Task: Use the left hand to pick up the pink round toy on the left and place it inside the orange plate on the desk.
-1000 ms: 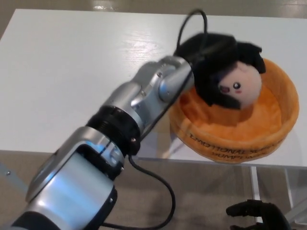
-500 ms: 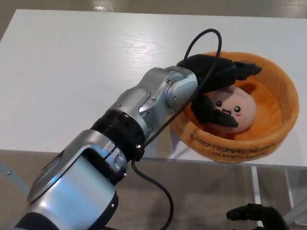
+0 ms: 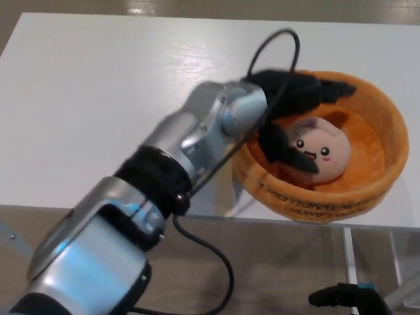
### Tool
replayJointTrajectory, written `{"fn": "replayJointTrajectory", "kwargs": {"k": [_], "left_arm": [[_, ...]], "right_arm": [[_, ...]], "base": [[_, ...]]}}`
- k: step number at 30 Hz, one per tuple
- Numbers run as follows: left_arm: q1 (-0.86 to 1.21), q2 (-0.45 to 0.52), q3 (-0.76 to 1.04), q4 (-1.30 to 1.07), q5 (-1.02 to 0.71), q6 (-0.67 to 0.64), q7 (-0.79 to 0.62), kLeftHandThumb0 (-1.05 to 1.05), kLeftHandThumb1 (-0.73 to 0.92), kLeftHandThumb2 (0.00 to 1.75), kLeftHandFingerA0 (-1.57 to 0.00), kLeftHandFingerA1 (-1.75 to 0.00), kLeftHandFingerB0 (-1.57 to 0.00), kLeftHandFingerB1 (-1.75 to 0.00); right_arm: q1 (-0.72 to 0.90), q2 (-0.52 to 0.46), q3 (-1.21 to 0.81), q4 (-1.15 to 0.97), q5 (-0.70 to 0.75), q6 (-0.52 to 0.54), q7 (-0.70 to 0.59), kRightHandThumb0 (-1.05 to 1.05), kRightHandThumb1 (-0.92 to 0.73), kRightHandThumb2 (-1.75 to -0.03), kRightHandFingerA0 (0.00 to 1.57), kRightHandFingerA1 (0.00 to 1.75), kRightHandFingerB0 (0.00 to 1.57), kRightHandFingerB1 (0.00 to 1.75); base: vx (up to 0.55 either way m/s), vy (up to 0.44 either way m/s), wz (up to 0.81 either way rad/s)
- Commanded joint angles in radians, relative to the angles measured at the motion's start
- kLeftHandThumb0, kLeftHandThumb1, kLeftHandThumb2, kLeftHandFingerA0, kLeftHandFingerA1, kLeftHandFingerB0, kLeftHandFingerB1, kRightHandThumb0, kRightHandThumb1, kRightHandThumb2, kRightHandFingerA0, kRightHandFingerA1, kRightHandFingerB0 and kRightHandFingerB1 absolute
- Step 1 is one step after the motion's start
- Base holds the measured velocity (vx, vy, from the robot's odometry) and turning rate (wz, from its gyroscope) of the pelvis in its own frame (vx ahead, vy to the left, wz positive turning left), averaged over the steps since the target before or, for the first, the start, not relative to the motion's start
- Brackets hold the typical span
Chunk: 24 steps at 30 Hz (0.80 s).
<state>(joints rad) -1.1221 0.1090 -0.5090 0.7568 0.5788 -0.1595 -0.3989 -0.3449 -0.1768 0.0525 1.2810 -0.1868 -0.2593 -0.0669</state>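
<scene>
Head view: the pink round toy (image 3: 318, 148) lies inside the orange plate (image 3: 384, 174), face up, resting on the plate's floor near the right edge of the white counter (image 3: 98, 98). The left hand (image 3: 289, 111) hangs over the plate's left rim, its fingers (image 3: 328, 86) spread apart; one finger reaches above the toy, the thumb lies against the toy's left side. The toy sits just right of and below the palm. The right hand (image 3: 344, 298) hangs low beneath the counter; I cannot tell its fingers' state.
</scene>
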Motion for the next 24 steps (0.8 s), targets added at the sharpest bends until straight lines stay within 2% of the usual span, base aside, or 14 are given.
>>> {"fn": "replayJointTrajectory", "kwargs": {"k": [1, 6, 7, 12, 13, 14, 15, 16, 17, 19, 20, 21, 23, 24], "left_arm": [[0.044, 0.055, 0.058, -0.215, -0.076, 0.048, -0.123, -0.99, 0.6, 0.63, 0.0, 0.0, 0.0, -0.01], [0.084, 0.137, 0.133, -0.509, -0.142, 0.083, -0.212, -1.0, 0.62, 0.61, 0.0, 0.0, 0.0, -0.01], [0.094, 0.155, 0.156, -0.567, -0.167, 0.093, -0.23, -0.97, 0.56, 0.64, 0.0, 0.0, 0.0, -0.05], [0.143, 0.244, 0.277, -0.801, -0.297, 0.128, -0.303, -1.01, 0.52, 0.67, 0.0, 0.0, 0.0, -0.05], [0.154, 0.264, 0.302, -0.834, -0.321, 0.125, -0.311, -0.81, 0.45, 0.86, 0.0, 0.0, 0.0, -0.03], [0.162, 0.277, 0.32, -0.858, -0.338, 0.123, -0.316, -0.81, 0.45, 0.86, 0.0, 0.0, 0.0, -0.03], [0.191, 0.298, 0.355, -0.895, -0.382, 0.106, -0.319, -0.7, 0.43, 0.79, 0.0, -0.02, -0.02, -0.09], [0.206, 0.304, 0.37, -0.908, -0.404, 0.095, -0.319, -0.7, 0.43, 0.79, 0.0, -0.02, -0.02, -0.09], [0.257, 0.318, 0.406, -0.952, -0.473, 0.091, -0.337, -0.35, 0.37, 0.64, 0.0, -0.17, -0.08, -0.29], [0.292, 0.328, 0.431, -0.984, -0.521, 0.09, -0.351, -0.35, 0.37, 0.64, 0.0, -0.17, -0.08, -0.29], [0.351, 0.339, 0.464, -1.039, -0.593, 0.105, -0.373, -0.22, 0.39, 0.62, 0.0, -0.22, -0.12, -0.33], [0.413, 0.355, 0.494, -1.099, -0.662, 0.135, -0.403, -0.04, 0.52, 0.59, -0.06, -0.29, -0.19, -0.3], [0.437, 0.363, 0.505, -1.124, -0.69, 0.15, -0.414, -0.04, 0.52, 0.59, -0.06, -0.29, -0.19, -0.3], [0.469, 0.371, 0.519, -1.144, -0.718, 0.147, -0.423, 0.1, 0.63, 0.59, -0.11, -0.37, -0.31, -0.31]], "right_arm": [[0.015, 0.003, 0.001, 0.0, -0.004, -0.007, 0.003, -0.17, -0.55, -0.56, 0.62, 0.87, 0.69, 0.8], [0.012, 0.003, -0.002, 0.001, -0.001, -0.008, 0.001, -0.17, -0.54, -0.57, 0.62, 0.87, 0.69, 0.8], [0.012, 0.003, -0.002, 0.001, -0.001, -0.007, 0.001, -0.17, -0.53, -0.58, 0.64, 0.88, 0.69, 0.8], [0.004, 0.002, -0.002, 0.0, -0.001, -0.005, -0.001, -0.15, -0.54, -0.57, 0.66, 0.9, 0.69, 0.8], [0.0, 0.0, 0.0, 0.0, -0.003, -0.005, -0.001, -0.15, -0.54, -0.56, 0.67, 0.9, 0.68, 0.8], [-0.004, -0.002, 0.001, -0.001, -0.005, -0.005, -0.001, -0.15, -0.54, -0.56, 0.67, 0.9, 0.68, 0.8], [-0.015, -0.005, 0.002, 0.0, -0.006, 0.005, 0.0, -0.18, -0.55, -0.56, 0.63, 0.85, 0.67, 0.77], [-0.02, -0.006, 0.002, 0.0, -0.006, 0.011, 0.001, -0.18, -0.55, -0.56, 0.63, 0.85, 0.67, 0.77], [-0.025, -0.007, 0.0, 0.001, -0.003, 0.015, 0.004, -0.17, -0.56, -0.56, 0.62, 0.85, 0.67, 0.78], [-0.028, -0.008, -0.002, 0.002, -0.002, 0.017, 0.007, -0.17, -0.56, -0.56, 0.62, 0.85, 0.67, 0.78], [-0.028, -0.01, -0.005, 0.002, 0.002, 0.014, 0.012, -0.16, -0.56, -0.56, 0.62, 0.86, 0.66, 0.78], [-0.029, -0.009, -0.004, 0.002, 0.0, 0.012, 0.007, -0.17, -0.55, -0.56, 0.65, 0.87, 0.68, 0.79], [-0.03, -0.009, -0.003, 0.003, 0.0, 0.012, 0.005, -0.17, -0.55, -0.56, 0.65, 0.87, 0.68, 0.79], [-0.03, -0.009, -0.004, 0.003, 0.001, 0.011, 0.005, -0.17, -0.55, -0.56, 0.64, 0.86, 0.68, 0.79]], "base": [[0.0, 0.0, 0.0], [0.0, 0.0, 0.0], [0.0, 0.0, 0.0], [0.0, 0.0, 0.0], [0.0, 0.0, 0.0], [0.0, 0.0, 0.0], [0.0, 0.0, 0.0], [0.0, 0.0, 0.0], [0.0, 0.0, 0.0], [0.0, 0.0, 0.0], [0.0, 0.0, 0.0], [0.0, 0.0, 0.0], [0.0, 0.0, 0.0], [0.0, 0.0, 0.0]]}}
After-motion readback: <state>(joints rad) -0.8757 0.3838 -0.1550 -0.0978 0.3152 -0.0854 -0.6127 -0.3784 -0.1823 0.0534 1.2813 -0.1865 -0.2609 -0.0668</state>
